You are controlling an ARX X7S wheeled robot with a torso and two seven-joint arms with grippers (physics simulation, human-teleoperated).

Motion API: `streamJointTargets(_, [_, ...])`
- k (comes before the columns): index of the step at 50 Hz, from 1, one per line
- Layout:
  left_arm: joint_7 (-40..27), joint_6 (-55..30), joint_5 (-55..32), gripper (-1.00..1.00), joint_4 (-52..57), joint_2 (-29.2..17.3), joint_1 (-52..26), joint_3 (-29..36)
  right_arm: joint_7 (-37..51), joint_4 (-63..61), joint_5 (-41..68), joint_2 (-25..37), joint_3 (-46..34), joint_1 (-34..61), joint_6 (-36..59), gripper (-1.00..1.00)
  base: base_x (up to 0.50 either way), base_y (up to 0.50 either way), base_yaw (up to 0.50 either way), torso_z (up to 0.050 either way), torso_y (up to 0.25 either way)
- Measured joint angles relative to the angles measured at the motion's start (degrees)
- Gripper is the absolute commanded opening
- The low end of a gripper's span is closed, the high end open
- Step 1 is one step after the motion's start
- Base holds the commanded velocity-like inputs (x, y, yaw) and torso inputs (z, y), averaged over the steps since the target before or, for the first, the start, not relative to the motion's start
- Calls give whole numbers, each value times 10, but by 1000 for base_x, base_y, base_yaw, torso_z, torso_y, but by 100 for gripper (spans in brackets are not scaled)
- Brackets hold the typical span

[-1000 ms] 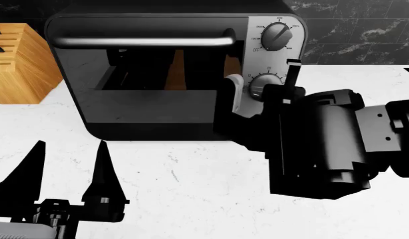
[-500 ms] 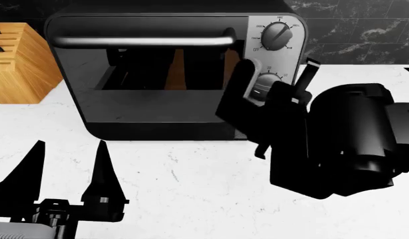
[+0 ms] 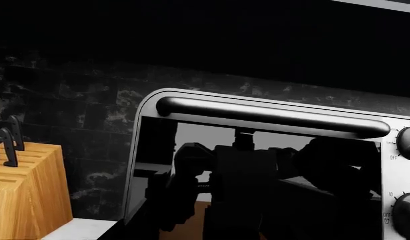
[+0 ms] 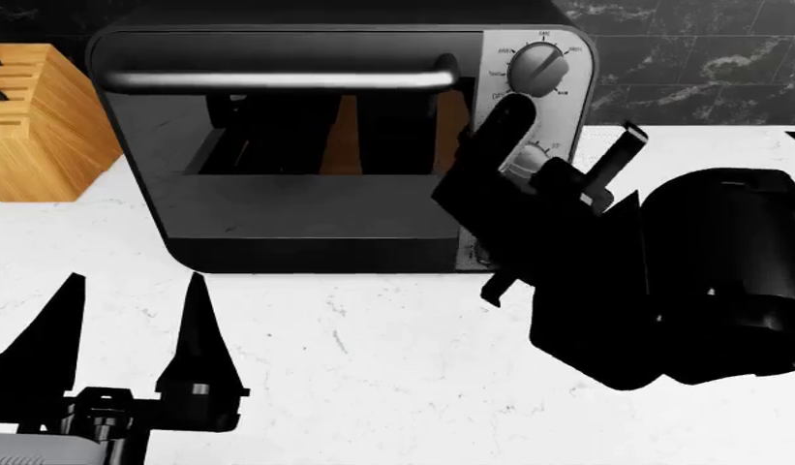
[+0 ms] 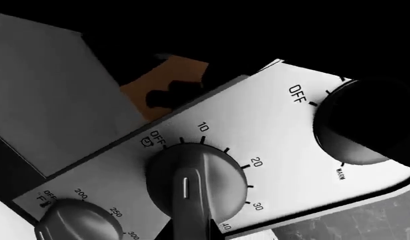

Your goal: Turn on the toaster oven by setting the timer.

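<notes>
Head view: the toaster oven stands at the back of the white marbled desk, its dark glass door facing the camera and its silver bar handle running across the top of the door. A wooden knife block sits just beside the oven on its left. On the oven's right side is the silver panel, with the top dial in plain sight above the arm.

The right hand is pressed up against that panel at the middle dial, one dark finger in front of the door edge and the other, slimmer one angled out past the oven's right edge. The two fingers stand apart with the dial between them; whether they actually pinch it cannot be told from here.

The right wrist view looks straight at the panel: the timer dial with its white pointer line, ringed by OFF, 10, 20, 30 and 40 marks, a temperature dial beside it marked 200 and 250, and a third dial with OFF and WARM lettering.

The left hand hangs well in front of the oven, low over the desk, its two pointed fingers spread wide and holding nothing. The left wrist view shows the oven's door and handle, with the knife block to the side.
</notes>
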Motion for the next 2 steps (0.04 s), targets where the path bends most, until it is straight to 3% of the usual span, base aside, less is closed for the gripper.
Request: streamJointTargets(2, [0, 0, 0, 100, 0, 0, 0, 0, 0, -1, 1, 4, 4, -3, -8, -100, 0, 0, -3, 0, 5])
